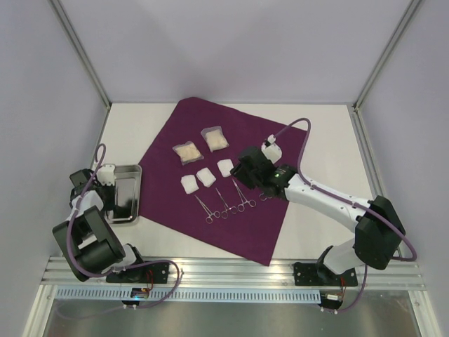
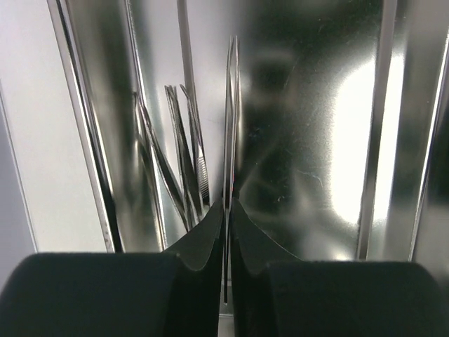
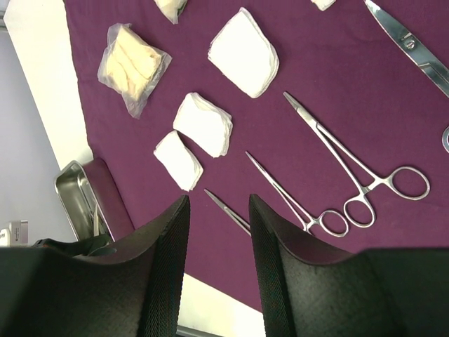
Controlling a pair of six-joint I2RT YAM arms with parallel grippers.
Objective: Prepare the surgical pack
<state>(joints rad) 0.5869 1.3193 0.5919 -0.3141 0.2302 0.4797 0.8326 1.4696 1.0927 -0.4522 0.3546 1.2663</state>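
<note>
1. Down in the tray, the left gripper [image 2: 226, 205] has its fingers drawn almost together, pinching a thin steel instrument [image 2: 230, 105] that stands edge-on between them.
2. Just left of that instrument are more slim steel blades [image 2: 186, 154]. Whether they are tools or reflections in the polished metal, I cannot tell.
3. The metal tray [image 1: 130, 196] sits on the white table [image 1: 316, 133], close by the left corner of the cloth.
4. The right gripper [image 3: 219, 203] has its fingers parted to a middling gap with nothing between them. It hovers over the centre-right of the cloth.
5. Through that gap shows the tip of a ring-handled forceps [image 3: 228, 210], lying on the fabric below.
6. Two more forceps lie side by side next to it, one slender [image 3: 287, 193] and one larger [image 3: 351, 165], their rings almost touching.
7. A pair of scissors [image 3: 407, 42] lies farther out on the same side, only partly in the wrist view.
8. Three white gauze squares [image 1: 205, 177] lie in a short row beyond the forceps tips, near one another.
9. Two clear packets of yellowish contents [image 1: 215, 138] lie behind the gauze, toward the far corner.
10. The surgical pack [image 1: 245, 126] is spread flat as a large plum-purple sheet, set diamond-wise on the table with one corner toward the arms. The forceps, scissors, gauze and packets all rest on it.
</note>
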